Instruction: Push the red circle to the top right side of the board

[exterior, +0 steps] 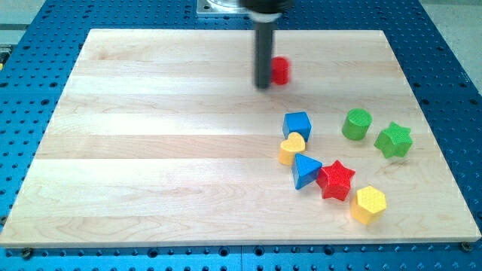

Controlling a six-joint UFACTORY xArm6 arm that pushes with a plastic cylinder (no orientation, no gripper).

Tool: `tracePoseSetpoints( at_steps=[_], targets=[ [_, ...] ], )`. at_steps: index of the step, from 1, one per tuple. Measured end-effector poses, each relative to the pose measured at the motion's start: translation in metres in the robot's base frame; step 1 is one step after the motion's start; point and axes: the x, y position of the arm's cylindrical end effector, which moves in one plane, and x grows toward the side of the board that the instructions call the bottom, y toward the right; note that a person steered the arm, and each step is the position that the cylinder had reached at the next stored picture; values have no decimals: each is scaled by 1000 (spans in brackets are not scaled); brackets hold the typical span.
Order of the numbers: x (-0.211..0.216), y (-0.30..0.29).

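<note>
A: Red circle (pixel 280 71)? Where, and what sort of thing?
B: Small ribbed-looking red cylinder, upper middle of the worktop (pixel 151 150), right of centre. My tip (pixel 262 85) is just at its left side, touching or nearly so; motion blur, cannot tell which.
A: Claw?
B: No claw on this arm, only a straight dark rod, so nothing clenched or released.
A: Worktop?
B: Pale wooden planks, visible grain, on a blue perforated plate (pixel 38 248).
A: Other blocks, counted?
B: Seven, all matte and ridged, well below and to the right of the red circle. Blue: two, a cube (pixel 297 125) and a triangle (pixel 305 170). Yellow: two, a heart (pixel 291 148) and a hexagon (pixel 368 204). Green: two, a cylinder (pixel 357 124) and a star (pixel 394 140). Red star (pixel 337 180): one, touching the blue triangle.
</note>
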Motion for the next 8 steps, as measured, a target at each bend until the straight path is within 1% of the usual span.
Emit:
tracePoseSetpoints(
  at_steps=[1,2,3,4,5,6,7,8],
  targets=[
    [-29,44],
    [-54,57],
    [-67,95],
    [-58,33],
    [-71,40],
    [-75,69],
    [-76,77],
    [23,83]
  ],
)
